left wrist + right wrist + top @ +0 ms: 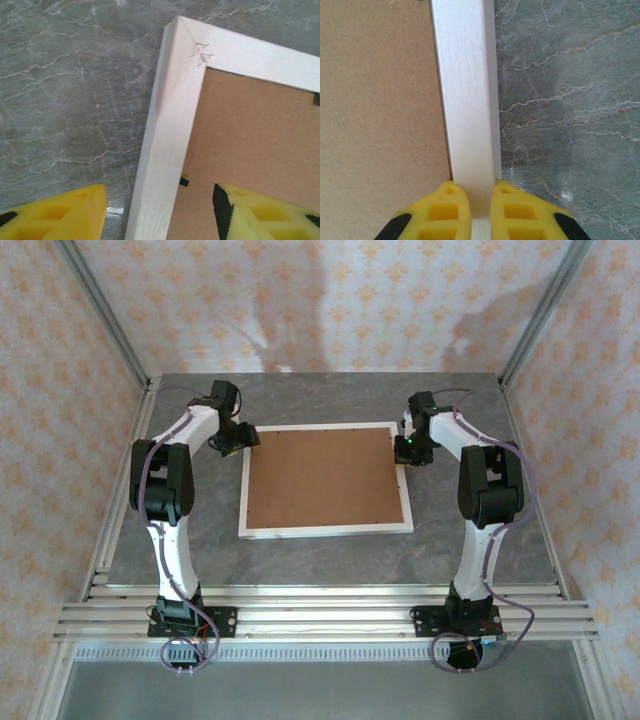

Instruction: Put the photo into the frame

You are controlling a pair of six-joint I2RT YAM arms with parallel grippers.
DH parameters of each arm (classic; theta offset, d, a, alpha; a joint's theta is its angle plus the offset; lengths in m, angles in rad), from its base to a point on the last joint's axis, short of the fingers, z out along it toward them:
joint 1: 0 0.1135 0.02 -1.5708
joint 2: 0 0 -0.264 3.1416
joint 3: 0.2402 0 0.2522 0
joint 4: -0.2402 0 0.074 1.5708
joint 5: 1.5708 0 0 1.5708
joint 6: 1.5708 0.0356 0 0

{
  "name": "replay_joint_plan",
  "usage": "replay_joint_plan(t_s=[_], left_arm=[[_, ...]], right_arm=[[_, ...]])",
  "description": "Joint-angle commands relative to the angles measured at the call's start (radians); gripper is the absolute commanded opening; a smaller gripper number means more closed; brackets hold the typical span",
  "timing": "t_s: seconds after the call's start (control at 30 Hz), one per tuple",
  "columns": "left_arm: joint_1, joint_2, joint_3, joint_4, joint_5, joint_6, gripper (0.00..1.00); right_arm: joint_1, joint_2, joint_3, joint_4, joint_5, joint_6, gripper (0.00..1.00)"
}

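- The table (200, 540) has a grey-green stone-look top with pale veins running across it.
- A brown backing board (325, 479) lies flat near the middle of the table, plain and matte, with a fine fibrous grain.
- Small black clips (184, 182) sit at the board's edge.
- Wallpaper (350, 300), pale with a small orange pattern, covers the walls behind and at both sides.
- Aluminium rails (330, 615) run along the table's near edge.
- Metal posts (105, 315) rise at the far corners.

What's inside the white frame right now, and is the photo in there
The frame lies back-up on the table, its opening filled by a plain brown backing board. Whatever lies under that board, the photo included, is covered, so I cannot tell whether it is in there.
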Motion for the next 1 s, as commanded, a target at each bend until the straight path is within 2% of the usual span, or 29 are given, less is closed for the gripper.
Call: replay_joint_plan(t_s=[0.0,0.27,0.63,0.8,0.97], left_arm=[[0.005,0.012,0.021,-0.051,-0.051,0.029,0.59],[0.005,0.044,0.030,-0.070,-0.077,0.042,0.59],[0.004,0.167,0.040,-0.082,-0.003,0.025,0.58],[-0.001,0.227,0.129,-0.207,0.006,0.065,0.57],[-0.013,0.326,0.295,-0.419,-0.006,0.127,0.57]], right_arm=[[0.007,0.064,-0.021,-0.019,0.051,0.017,0.11],[0.007,0.068,-0.021,-0.022,0.058,0.016,0.11],[0.007,0.060,-0.012,-0.028,0.064,0.011,0.11],[0.006,0.057,-0.004,-0.026,0.055,0.000,0.11],[0.007,0.055,-0.003,-0.028,0.057,-0.011,0.11]])
